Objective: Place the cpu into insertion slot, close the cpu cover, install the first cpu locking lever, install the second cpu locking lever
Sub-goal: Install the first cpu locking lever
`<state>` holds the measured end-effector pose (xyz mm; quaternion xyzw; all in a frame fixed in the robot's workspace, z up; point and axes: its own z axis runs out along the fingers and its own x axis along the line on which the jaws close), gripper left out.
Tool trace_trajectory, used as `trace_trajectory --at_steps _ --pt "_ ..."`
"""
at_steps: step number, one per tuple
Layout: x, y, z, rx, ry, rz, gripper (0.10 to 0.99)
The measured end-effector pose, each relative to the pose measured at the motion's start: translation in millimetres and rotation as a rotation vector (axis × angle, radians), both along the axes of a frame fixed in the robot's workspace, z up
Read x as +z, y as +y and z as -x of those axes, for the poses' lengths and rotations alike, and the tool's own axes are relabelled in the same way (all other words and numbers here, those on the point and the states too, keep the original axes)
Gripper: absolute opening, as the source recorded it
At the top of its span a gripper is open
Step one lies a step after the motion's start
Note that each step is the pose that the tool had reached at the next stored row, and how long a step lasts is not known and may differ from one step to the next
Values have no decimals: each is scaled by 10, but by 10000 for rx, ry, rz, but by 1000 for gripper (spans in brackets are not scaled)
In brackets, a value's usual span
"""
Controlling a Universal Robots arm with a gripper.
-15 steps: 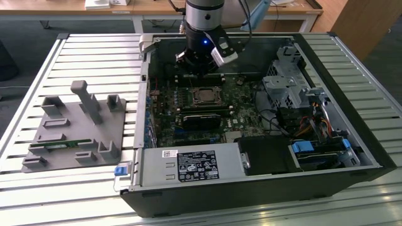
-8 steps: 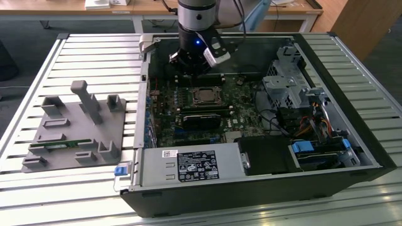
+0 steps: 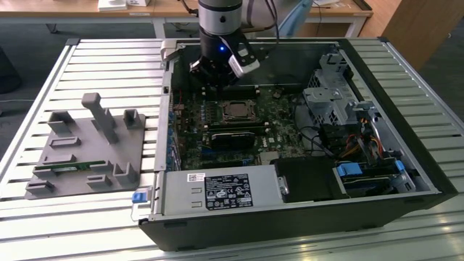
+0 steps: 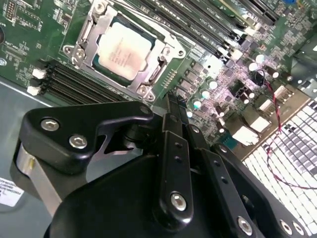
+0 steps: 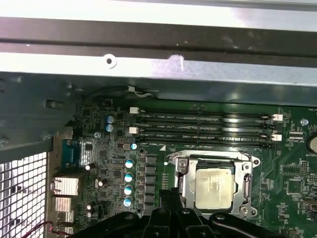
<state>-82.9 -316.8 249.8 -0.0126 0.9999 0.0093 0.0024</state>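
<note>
The cpu (image 4: 121, 49) (socketed) sits near the downward-pointing end effector (image 4: 174, 101).

Open computer case (image 3: 305, 223), grey fixture tray (image 3: 81, 153), slatted table (image 3: 43, 76)

Slatted metal bench (image 3: 413, 70) w/ wooden desks (image 3: 167, 8) behind, grey floor (image 3: 108, 30) btwn them.

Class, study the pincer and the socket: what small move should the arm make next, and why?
Probably lower the shut pincer slightly toward the near edge of the cpu cover. The cpu already sits inside it, the cover lies flat, and the pincer hangs just off that edge. Whether it is latched is unclear.
</note>
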Motion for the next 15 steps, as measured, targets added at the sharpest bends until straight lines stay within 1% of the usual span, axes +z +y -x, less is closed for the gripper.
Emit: trace_trajectory --at_steps 7,11,15 --pt "98 0 22 -1 -6 -3 106" --pt "98 0 72 1 -29 -6 106" --pt "98 8 115 0 -36 -4 106"
